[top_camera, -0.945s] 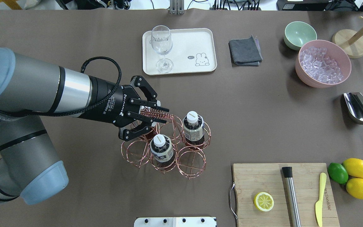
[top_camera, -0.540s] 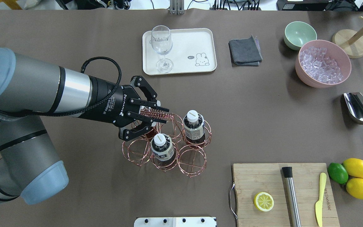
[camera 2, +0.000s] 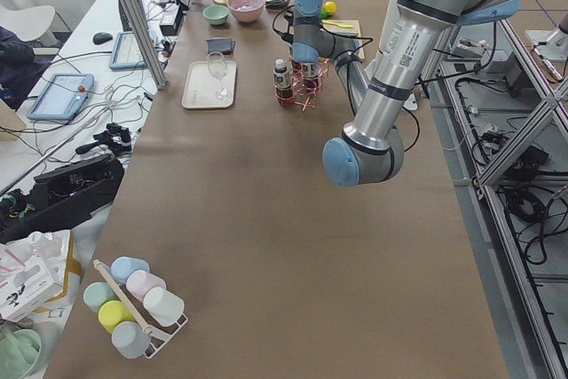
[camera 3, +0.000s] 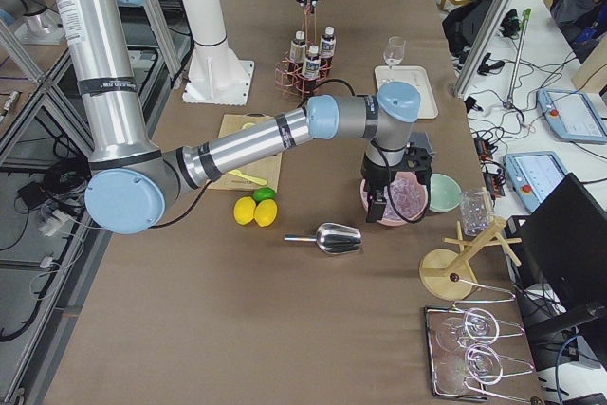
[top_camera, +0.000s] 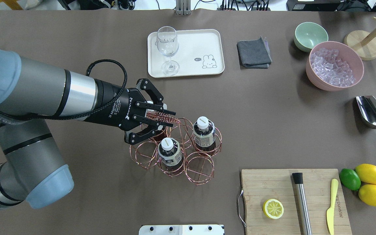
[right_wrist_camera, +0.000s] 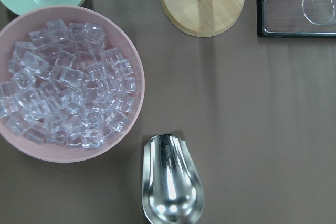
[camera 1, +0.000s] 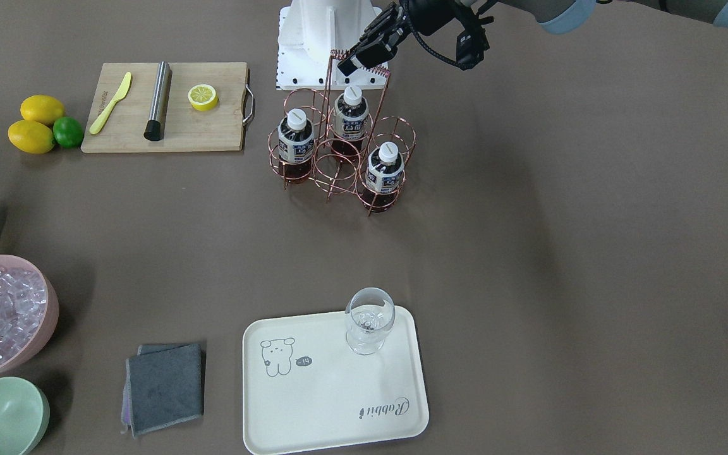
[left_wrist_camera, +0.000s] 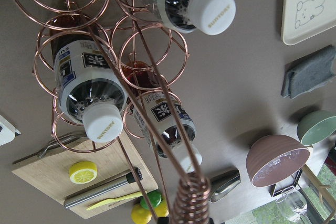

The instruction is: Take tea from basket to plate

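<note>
Left claw (top_camera: 165, 118) grips the basket (top_camera: 198, 167) by its handle; the basket has shifted slightly right. The Right claw (camera 3: 381, 208) is wide open.

Left arm gripping; right arm extended, wrist down.
Left arm (top_camera: 38, 91) lies low, forearm near horizontal; left gripper (top_camera: 165, 117) has a fingertip pressed on each side of the basket's (top_camera: 198, 172) coiled handle. Right arm (camera 3: 247, 144) stretched out, right gripper (camera 3: 379, 208) pointing down; fingers wide open.

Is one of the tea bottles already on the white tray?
No, only the glass stands on the tray, while all three tea bottles sit in the basket.
</note>
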Action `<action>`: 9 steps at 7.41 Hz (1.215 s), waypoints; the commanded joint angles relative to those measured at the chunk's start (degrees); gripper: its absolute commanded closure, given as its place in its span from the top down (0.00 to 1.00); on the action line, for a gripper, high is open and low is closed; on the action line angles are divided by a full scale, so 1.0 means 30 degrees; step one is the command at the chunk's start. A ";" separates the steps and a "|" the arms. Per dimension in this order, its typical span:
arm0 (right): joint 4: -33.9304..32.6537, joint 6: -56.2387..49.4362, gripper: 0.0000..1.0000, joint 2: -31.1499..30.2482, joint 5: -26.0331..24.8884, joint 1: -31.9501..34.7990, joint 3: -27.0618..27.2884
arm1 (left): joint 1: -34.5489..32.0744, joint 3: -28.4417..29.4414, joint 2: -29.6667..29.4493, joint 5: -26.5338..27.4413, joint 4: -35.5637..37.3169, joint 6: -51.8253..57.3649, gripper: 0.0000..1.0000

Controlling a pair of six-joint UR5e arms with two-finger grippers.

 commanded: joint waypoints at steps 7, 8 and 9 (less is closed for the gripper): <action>-0.0825 1.5487 0.99 0.4715 0.2133 -0.7558 0.4423 | -0.0051 0.0296 0.0148 -0.0016 -0.0707 -0.0034 0.00; -0.1116 1.7688 0.99 0.5361 0.2133 -0.8234 0.4424 | -0.0080 0.0267 0.0148 -0.0016 -0.0707 -0.0034 0.00; -0.1119 2.0871 0.99 0.6412 0.2133 -0.9081 0.4395 | -0.0109 0.0267 0.0148 -0.0016 -0.0707 -0.0005 0.00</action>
